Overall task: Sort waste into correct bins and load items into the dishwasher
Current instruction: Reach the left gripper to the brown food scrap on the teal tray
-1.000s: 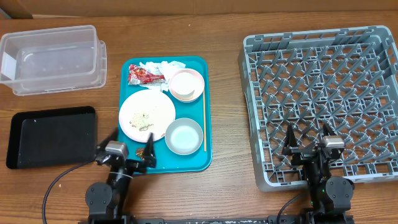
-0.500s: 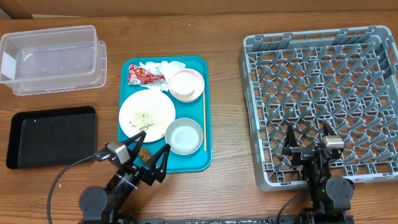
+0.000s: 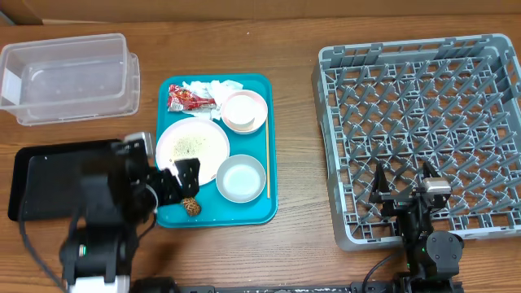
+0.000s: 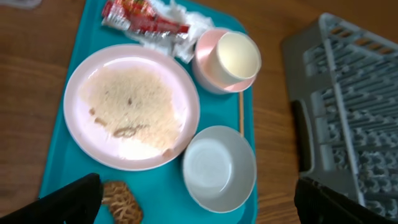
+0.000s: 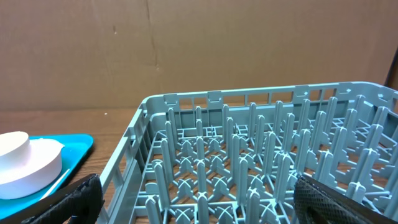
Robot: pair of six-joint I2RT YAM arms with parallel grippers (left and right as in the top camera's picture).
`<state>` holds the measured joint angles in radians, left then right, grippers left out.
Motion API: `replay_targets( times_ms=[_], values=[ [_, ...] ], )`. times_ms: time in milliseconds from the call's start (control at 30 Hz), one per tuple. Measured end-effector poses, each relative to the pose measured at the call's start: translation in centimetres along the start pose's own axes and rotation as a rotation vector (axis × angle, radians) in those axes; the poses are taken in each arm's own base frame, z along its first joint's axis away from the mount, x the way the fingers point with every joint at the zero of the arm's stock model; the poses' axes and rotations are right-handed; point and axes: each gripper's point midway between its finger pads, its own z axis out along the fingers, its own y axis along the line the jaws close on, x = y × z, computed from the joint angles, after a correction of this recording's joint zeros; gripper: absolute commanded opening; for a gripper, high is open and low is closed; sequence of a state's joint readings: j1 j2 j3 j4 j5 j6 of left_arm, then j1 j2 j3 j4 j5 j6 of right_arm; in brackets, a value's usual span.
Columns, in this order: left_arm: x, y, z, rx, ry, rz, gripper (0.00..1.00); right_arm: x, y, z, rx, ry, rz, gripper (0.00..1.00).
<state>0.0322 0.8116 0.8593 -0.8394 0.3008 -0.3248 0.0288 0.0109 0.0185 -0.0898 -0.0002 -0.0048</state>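
Observation:
On the teal tray (image 3: 264,207) lie a pink plate (image 3: 192,149) with rice-like crumbs (image 4: 132,106), a pink bowl (image 3: 244,111) holding a whitish cup (image 4: 236,55), a white bowl (image 3: 241,177), a thin wooden stick (image 3: 267,159), a red-and-white wrapper (image 3: 189,99), white tissue (image 3: 210,87) and a brown lump (image 3: 190,207). My left gripper (image 3: 167,181) hovers open above the tray's near left part, nothing between its fingers (image 4: 68,199). My right gripper (image 3: 401,189) stands open over the near edge of the grey dish rack (image 3: 423,130).
A clear plastic tub (image 3: 69,77) sits at the far left with a black tray (image 3: 57,175) in front of it; my left arm partly covers that tray. Bare wood separates the teal tray and the rack. A cardboard wall (image 5: 199,50) stands behind.
My left arm has risen a little and turned, still over the teal tray's left side. The right arm has not moved.

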Motion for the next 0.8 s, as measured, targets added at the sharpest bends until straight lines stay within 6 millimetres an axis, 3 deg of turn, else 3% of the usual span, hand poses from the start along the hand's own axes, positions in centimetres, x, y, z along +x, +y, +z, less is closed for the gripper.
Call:
replay_targets(
  times_ms=[233,533,633,700,800],
  values=[
    [3.7,3.1,5.1,-0.109,0.292,-0.107,1.00,0.0,0.0,0.0,0.000,0.000,0.000,1.00],
    [9.6,7.4,7.7,-0.335,0.609,-0.245,1.00,0.0,0.0,0.0,0.000,0.000,0.000,1.00],
    [10.2,8.6,8.2,-0.419,0.630,-0.262,0.91,0.0,0.0,0.0,0.000,0.000,0.000,1.00],
    [9.9,9.1,8.9,-0.444,0.610,-0.270,0.75,0.0,0.0,0.0,0.000,0.000,0.000,1.00],
    [9.5,9.7,9.8,-0.466,0.580,-0.285,0.73,0.0,0.0,0.0,0.000,0.000,0.000,1.00]
  ],
)
